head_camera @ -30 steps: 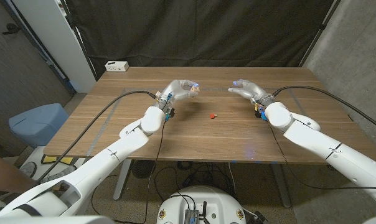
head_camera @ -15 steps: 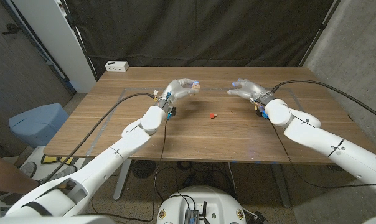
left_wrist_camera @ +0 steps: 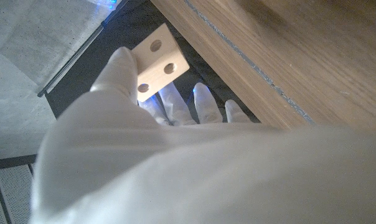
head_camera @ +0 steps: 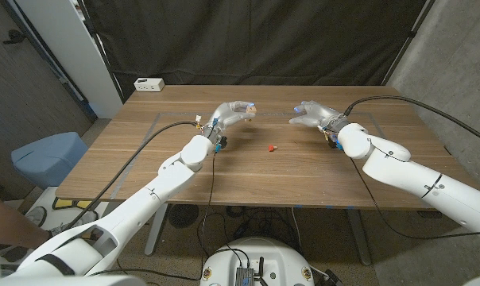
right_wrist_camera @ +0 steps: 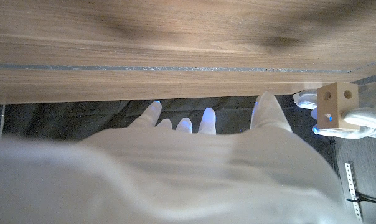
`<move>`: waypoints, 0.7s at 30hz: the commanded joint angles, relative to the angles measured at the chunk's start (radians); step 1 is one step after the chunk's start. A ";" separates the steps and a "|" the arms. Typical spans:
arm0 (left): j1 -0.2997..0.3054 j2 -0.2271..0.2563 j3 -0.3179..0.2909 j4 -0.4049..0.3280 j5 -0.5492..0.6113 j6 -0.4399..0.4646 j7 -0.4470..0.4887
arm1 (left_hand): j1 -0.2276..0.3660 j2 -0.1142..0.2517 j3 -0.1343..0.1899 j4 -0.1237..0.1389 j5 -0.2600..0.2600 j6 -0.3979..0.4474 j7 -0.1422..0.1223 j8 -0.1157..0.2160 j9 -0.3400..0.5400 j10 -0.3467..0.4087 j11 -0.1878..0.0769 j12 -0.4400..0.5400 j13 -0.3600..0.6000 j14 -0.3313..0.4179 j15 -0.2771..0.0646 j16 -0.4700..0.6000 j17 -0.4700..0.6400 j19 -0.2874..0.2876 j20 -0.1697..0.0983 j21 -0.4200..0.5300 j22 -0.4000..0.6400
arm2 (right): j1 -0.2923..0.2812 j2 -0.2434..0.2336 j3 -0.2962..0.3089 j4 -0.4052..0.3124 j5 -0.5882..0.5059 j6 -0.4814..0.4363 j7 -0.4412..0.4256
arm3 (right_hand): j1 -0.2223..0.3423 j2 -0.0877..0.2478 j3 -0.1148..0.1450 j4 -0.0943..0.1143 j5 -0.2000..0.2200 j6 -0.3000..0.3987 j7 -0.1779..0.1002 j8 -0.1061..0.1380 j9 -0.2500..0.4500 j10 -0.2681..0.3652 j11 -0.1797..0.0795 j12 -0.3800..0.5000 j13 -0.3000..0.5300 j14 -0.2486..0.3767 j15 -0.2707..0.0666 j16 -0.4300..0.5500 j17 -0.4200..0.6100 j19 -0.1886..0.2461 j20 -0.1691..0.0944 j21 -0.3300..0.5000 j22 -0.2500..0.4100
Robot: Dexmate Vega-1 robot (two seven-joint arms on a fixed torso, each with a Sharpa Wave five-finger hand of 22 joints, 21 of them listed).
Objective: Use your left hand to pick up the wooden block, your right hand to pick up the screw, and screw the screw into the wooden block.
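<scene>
Head view shows the left hand [head_camera: 234, 111] raised above the desk [head_camera: 145, 159] at its far middle, pinching the block [head_camera: 249, 110] at its fingertips. Left wrist view confirms the grip: the block [left_wrist_camera: 157, 60], pale wood with round holes in the face toward the camera, sits between the thumb [left_wrist_camera: 122, 68] on one side and the other fingers [left_wrist_camera: 200, 106] behind it, clear of the desk's surface. Its other fingertips glow blue.

Across from it in the head view, the right hand [head_camera: 310, 114] hangs over the desk at about the same depth, palm down, fingers spread and slightly curved toward the left hand. It holds nothing and touches nothing. Right wrist view looks along the palm of that hand [right_wrist_camera: 194, 155], whose fingers [right_wrist_camera: 208, 118] reach out apart from one another with nothing between them; just beyond the thumb the block [right_wrist_camera: 335, 109] shows in the left hand's fingertips [right_wrist_camera: 368, 118], near but apart from the right hand.

The screw [head_camera: 272, 148], small and red, lies on the desk between the two arms, nearer the robot than both hands and apart from each.

A white box [head_camera: 149, 83] sits at the desk's far left corner.
</scene>
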 commanded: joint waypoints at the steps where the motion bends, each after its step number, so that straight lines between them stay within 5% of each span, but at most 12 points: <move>1: -0.021 -0.025 0.000 0.060 -0.083 -0.016 -0.048 | 0.006 0.010 0.004 0.002 0.006 0.051 0.023 0.017 0.007 0.012 -0.006 0.014 0.009 -0.011 -0.100 -0.003 0.004 -0.009 -0.002 0.000 0.006 | 0.024 -0.018 -0.037 -0.037 -0.094 -0.050 0.073 | 0.010 -0.002 0.005 -0.005 -0.007 0.011 -0.004 0.002 0.002 -0.003 -0.002 -0.001 0.006 -0.001 0.008 0.001 0.003 0.007 0.000 -0.001 0.002; 21: -0.078 -0.087 -0.002 0.267 -0.180 -0.177 -0.162 | 0.007 0.018 0.000 0.003 0.008 0.057 0.030 0.018 0.007 0.014 -0.006 0.009 0.012 0.003 -0.103 0.005 0.008 0.005 -0.014 0.007 0.007 | 0.071 -0.023 -0.107 -0.077 -0.263 -0.082 0.215 | 0.045 -0.020 0.017 -0.007 -0.018 0.022 -0.006 0.006 0.005 -0.008 -0.003 -0.003 0.007 -0.001 0.021 -0.001 0.004 0.011 0.011 -0.004 0.002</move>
